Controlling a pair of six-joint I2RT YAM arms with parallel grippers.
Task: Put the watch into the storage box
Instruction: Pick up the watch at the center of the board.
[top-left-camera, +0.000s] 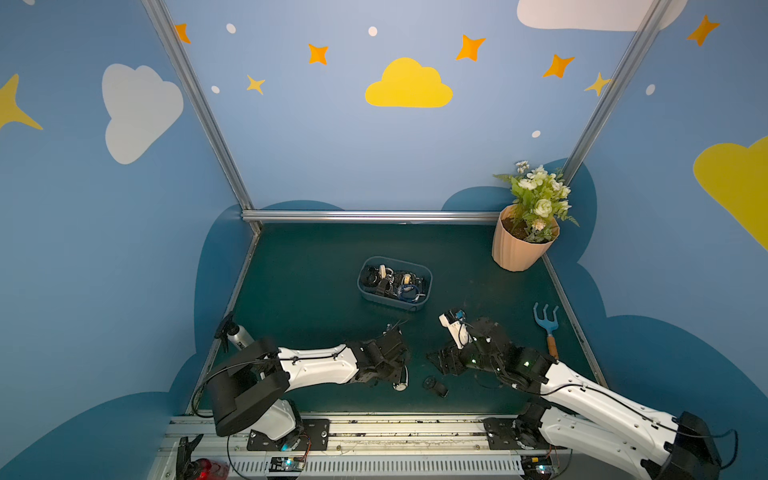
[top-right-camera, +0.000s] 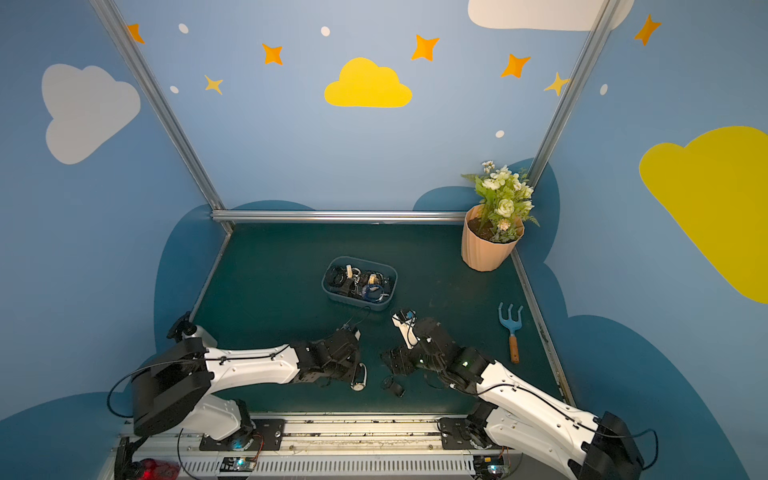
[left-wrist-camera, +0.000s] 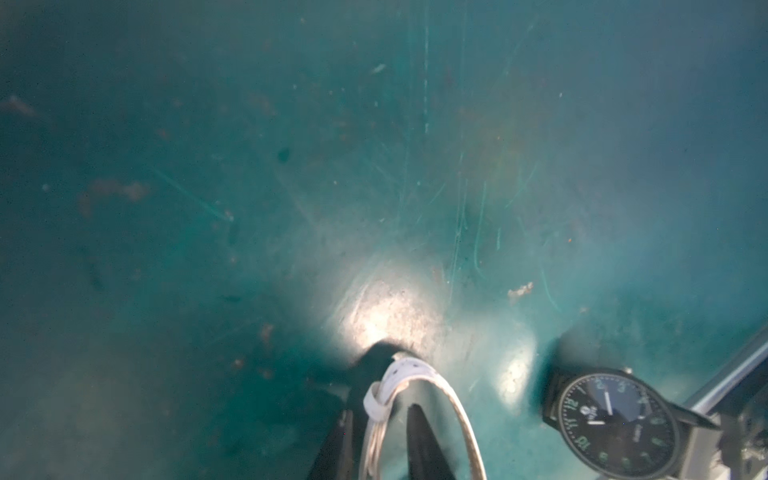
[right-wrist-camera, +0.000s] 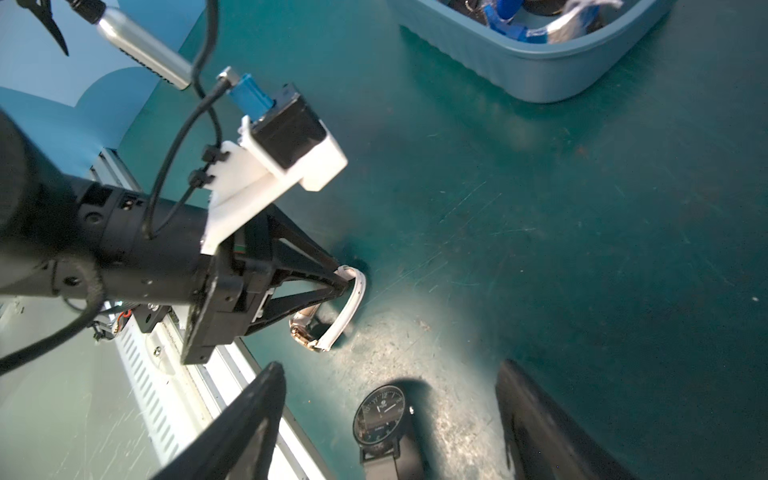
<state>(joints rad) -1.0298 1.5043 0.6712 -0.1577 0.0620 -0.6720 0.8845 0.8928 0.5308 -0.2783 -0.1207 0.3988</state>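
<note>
A watch with a white strap (top-left-camera: 401, 384) and a gold case (right-wrist-camera: 303, 332) is low over the green table near its front edge. My left gripper (right-wrist-camera: 343, 280) is shut on the strap's loop (left-wrist-camera: 399, 374). A black watch (top-left-camera: 435, 385) lies flat just to its right, also seen in the right wrist view as the black watch (right-wrist-camera: 380, 411). My right gripper (right-wrist-camera: 390, 370) hovers open over it, fingers wide on either side and not touching. The blue-grey storage box (top-left-camera: 424, 274) sits mid-table beyond both grippers, holding several watches; in a top view the box (top-right-camera: 330, 286) looks the same.
A peach flowerpot (top-left-camera: 521, 249) with white flowers stands in the back right corner. A blue hand rake (top-left-camera: 546, 328) lies along the right edge. A metal spray bottle (top-left-camera: 239, 336) lies at the left edge. The arms' mounting rail (top-left-camera: 374, 424) runs along the front.
</note>
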